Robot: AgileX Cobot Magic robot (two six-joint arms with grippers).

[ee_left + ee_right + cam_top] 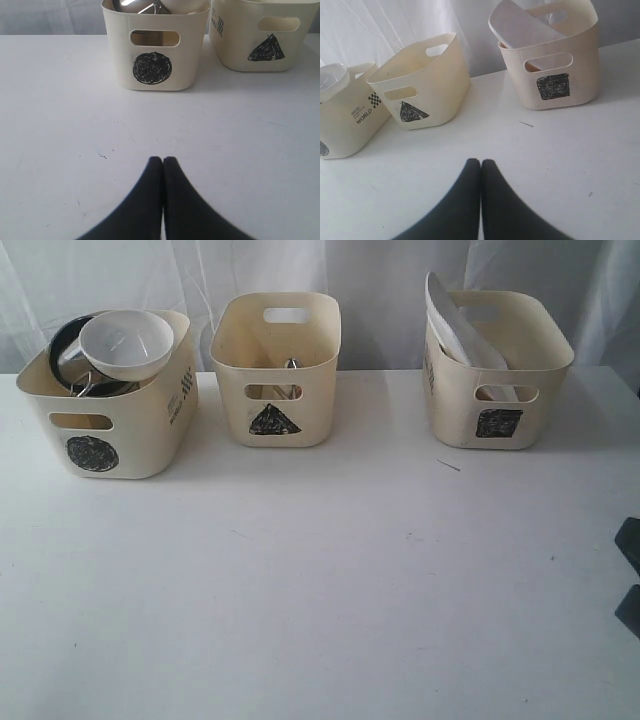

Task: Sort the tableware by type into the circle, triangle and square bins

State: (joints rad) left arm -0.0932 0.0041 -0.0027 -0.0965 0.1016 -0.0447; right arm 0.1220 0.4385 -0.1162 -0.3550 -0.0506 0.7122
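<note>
Bench (pixel 320 590), white and wide, takes up most of the exterior view. Along its far edge stand three cream bins, each apart from its neighbours. The circle bin (pixel 120 425) is at ten o'clock, the triangle bin (pixel 310 410) at twelve and the square bin (pixel 540 390) at two. Each shows its black mark below a slot handle.

A large white plate (pixel 455 325) leans on edge inside the square bin, its upper rim rising above the wall at the bin's ten o'clock corner. A white bowl (pixel 125 340) rests tilted on top of the load in the circle bin, above the rim. Under and behind it lies steel ware (pixel 68 358) with a dark rim; how many pieces cannot be told.

The left pincer (pixel 163 165) has its two black fingers pressed together with nothing between them, well above the bench. The circle bin stands straight beyond its tips, well apart, with the triangle bin beside that. The right pincer (pixel 480 167) is likewise pressed together and pinches nothing. The square bin with the plate and the triangle bin both lie beyond it, well apart.

A slim steel handle (pixel 290 365) pokes up inside the triangle bin; which utensil it belongs to cannot be told. A thin sliver (pixel 448 465) lies on the bench near the square bin, at seven o'clock from it.
</note>
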